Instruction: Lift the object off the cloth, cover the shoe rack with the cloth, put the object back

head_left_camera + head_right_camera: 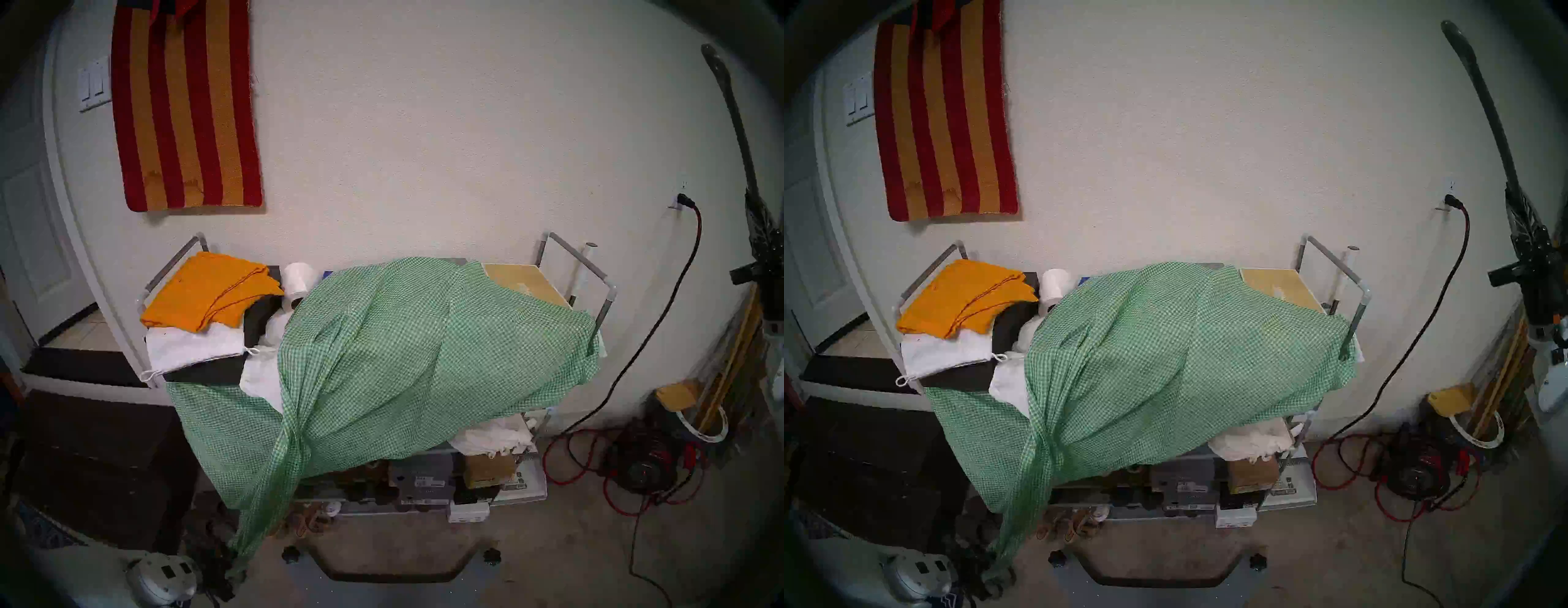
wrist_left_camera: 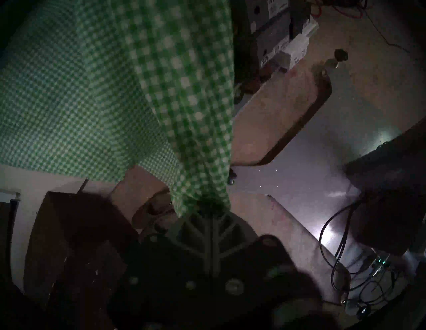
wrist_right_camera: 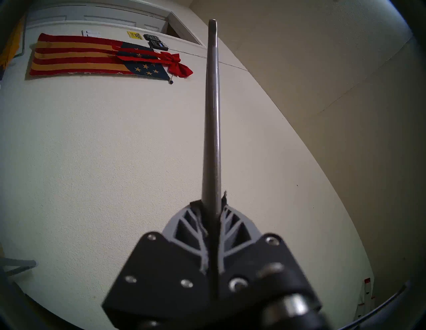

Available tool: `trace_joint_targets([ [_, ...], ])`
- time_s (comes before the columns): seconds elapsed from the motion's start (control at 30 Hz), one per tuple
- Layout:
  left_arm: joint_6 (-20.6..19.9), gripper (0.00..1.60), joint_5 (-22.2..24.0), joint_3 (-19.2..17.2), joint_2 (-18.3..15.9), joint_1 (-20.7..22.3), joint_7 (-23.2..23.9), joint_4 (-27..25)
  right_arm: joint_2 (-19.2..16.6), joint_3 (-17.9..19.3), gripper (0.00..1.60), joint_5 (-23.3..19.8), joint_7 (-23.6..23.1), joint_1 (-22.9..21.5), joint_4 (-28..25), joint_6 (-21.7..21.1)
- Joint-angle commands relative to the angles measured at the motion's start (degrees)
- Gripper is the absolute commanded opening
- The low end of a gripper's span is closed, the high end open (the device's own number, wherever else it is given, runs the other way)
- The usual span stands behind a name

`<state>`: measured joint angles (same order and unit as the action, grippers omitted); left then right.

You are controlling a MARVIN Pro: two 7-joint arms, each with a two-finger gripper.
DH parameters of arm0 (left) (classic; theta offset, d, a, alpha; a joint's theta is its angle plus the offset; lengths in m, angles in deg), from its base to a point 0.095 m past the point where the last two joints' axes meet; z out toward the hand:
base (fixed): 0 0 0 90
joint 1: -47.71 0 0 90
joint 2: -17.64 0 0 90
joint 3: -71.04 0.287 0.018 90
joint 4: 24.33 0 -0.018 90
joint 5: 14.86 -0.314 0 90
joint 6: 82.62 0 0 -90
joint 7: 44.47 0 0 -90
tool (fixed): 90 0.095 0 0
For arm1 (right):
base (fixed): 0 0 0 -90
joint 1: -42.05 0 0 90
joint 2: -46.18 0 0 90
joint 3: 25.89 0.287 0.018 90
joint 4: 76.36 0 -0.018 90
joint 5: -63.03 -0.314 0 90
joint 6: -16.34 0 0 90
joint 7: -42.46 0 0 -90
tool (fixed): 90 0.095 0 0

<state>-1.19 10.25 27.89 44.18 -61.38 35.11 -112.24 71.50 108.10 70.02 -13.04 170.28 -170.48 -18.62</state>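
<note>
The green-and-white check cloth point(image 1: 403, 352) lies bunched over the middle and right of the shoe rack point(image 1: 572, 254); the rack's left end is uncovered. One twisted corner hangs down at the front left, where my left gripper point(image 1: 231, 567) is shut on it; the left wrist view shows the fingers point(image 2: 207, 221) pinching the cloth point(image 2: 161, 80) low by the floor. At the far right my right gripper point(image 1: 757, 212) holds the grey metal shoehorn point(image 1: 727, 114) upright beside the wall. In the right wrist view the jaws are shut on the shoehorn point(image 3: 213, 115).
On the rack's bare left end lie an orange folded cloth point(image 1: 208, 288), white bags point(image 1: 191, 348) and a paper roll point(image 1: 299, 278). Shoeboxes point(image 1: 424, 479) fill the lower tiers. Dark steps lead up to the door at left, a cord reel with cables point(image 1: 636, 463) right, and a striped rug point(image 1: 186, 106) hangs on the wall.
</note>
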Motion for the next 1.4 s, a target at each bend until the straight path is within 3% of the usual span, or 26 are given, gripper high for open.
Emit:
trace_joint_targets([
  [0.0, -3.28, 0.00, -2.72, 2.57, 6.59, 5.10, -0.84, 6.99, 0.20, 0.49, 0.00, -0.80, -0.21, 0.41, -0.08, -0.04],
  [0.17, -7.15, 0.00, -5.32, 3.49, 10.92, 7.97, -2.66, 13.43, 0.25, 0.72, 0.00, -1.28, -0.86, 0.59, -0.17, -0.04],
  [0.47, -10.60, 0.00, -8.15, 5.96, 15.77, 10.07, -4.15, 22.72, 0.33, 0.93, 0.00, -1.72, -1.71, 0.71, -0.41, -0.04],
  [1.03, -13.04, 0.00, -10.70, 9.15, 24.10, 14.31, -4.90, 39.36, 0.52, 1.28, 0.00, -2.36, -3.00, 0.90, -0.69, -0.04],
  [1.13, -13.77, 0.00, -11.90, 10.61, 26.65, 15.47, -5.14, 44.55, 0.59, 1.39, 0.00, -2.61, -3.25, 0.98, -0.80, -0.04],
  [1.37, -14.41, 0.00, -13.19, 12.30, 29.18, 16.16, -5.40, 49.44, 0.65, 1.51, 0.00, -2.83, -3.45, 1.08, -0.88, -0.04],
])
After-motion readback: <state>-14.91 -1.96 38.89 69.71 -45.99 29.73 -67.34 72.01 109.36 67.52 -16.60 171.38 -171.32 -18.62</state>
